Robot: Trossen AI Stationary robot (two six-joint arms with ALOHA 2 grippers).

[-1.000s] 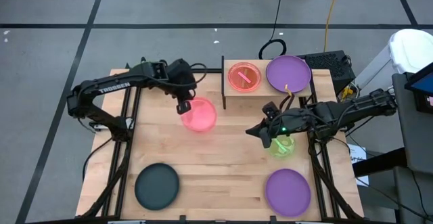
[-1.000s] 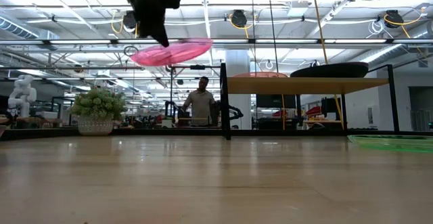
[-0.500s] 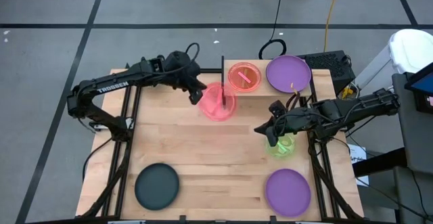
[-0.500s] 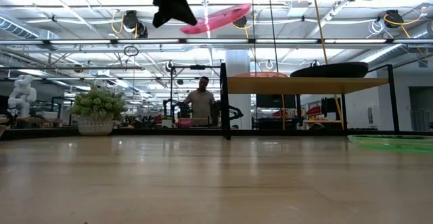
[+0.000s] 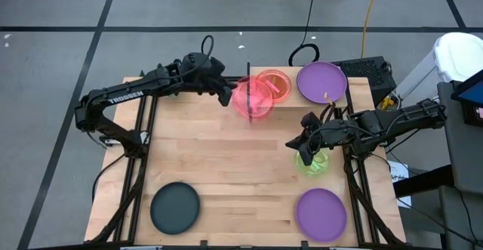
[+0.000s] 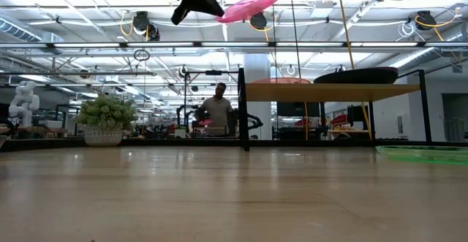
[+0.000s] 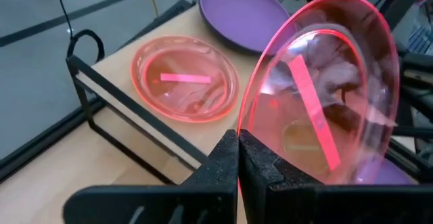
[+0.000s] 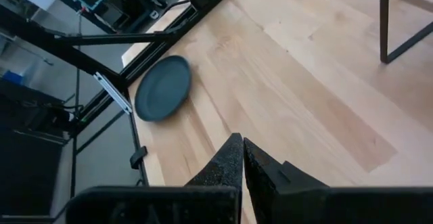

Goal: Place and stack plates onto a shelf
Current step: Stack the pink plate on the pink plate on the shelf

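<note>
Pink-red plate (image 5: 253, 97) tilted, clamped by left gripper (image 5: 226, 97) jaws above shelf (image 5: 260, 104) edge | right gripper (image 5: 304, 152) jaws together over green plate (image 5: 316, 162)

Shelf (image 5: 260, 103) top: 2 plates (image 5: 321, 81) occupy it, leaving no free spot.

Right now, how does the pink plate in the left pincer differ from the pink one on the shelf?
The held pink plate hangs tilted, pinched at its rim by the left pincer; the shelf's pink plate lies flat on the shelf, untouched. The held one is above the shelf's edge. Both look translucent pink-red and about equal in size.
</note>
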